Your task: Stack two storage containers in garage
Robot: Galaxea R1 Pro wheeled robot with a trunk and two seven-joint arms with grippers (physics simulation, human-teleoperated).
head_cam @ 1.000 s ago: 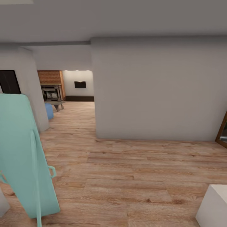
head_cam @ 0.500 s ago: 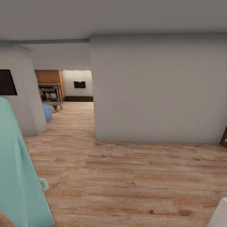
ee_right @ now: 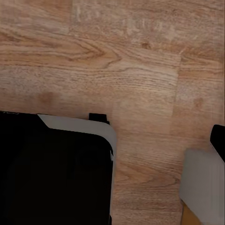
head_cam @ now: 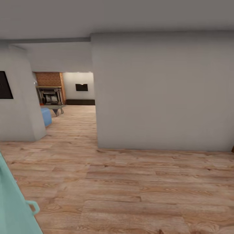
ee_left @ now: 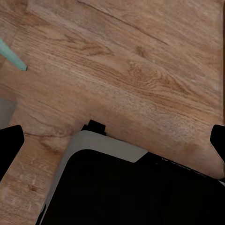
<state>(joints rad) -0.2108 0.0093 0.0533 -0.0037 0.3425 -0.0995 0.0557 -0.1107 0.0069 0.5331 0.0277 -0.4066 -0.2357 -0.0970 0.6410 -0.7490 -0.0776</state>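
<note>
The living room shows far off through the passage at the left of the head view, with its dark fireplace [head_cam: 50, 96] and red brick chimney [head_cam: 48, 79]. A tiny orange-red patch [head_cam: 41, 104] sits beside the fireplace, too small to tell whether it is one of the storage containers. The garage and its concrete floor are out of view. My left gripper [ee_left: 112, 143] hangs open over light wood planks, its black fingertips [ee_left: 9, 145] at the picture's two sides. My right gripper [ee_right: 112, 136] is open too, with one fingertip [ee_right: 218, 138] at the edge. Neither holds anything.
A broad grey wall [head_cam: 162, 91] blocks the way ahead and to the right. A grey pillar [head_cam: 19, 107] bearing a dark frame [head_cam: 5, 85] flanks the passage. A teal object [head_cam: 13, 208] leans at the lower left. A blue seat [head_cam: 46, 116] and a grey bench [head_cam: 57, 107] lie beyond. My dark base [ee_left: 131, 187] sits under both wrists.
The whole head view has shifted as the camera moved forward: the teal object slid off to the lower left, and the white box and the wooden frame at the right left the picture.
</note>
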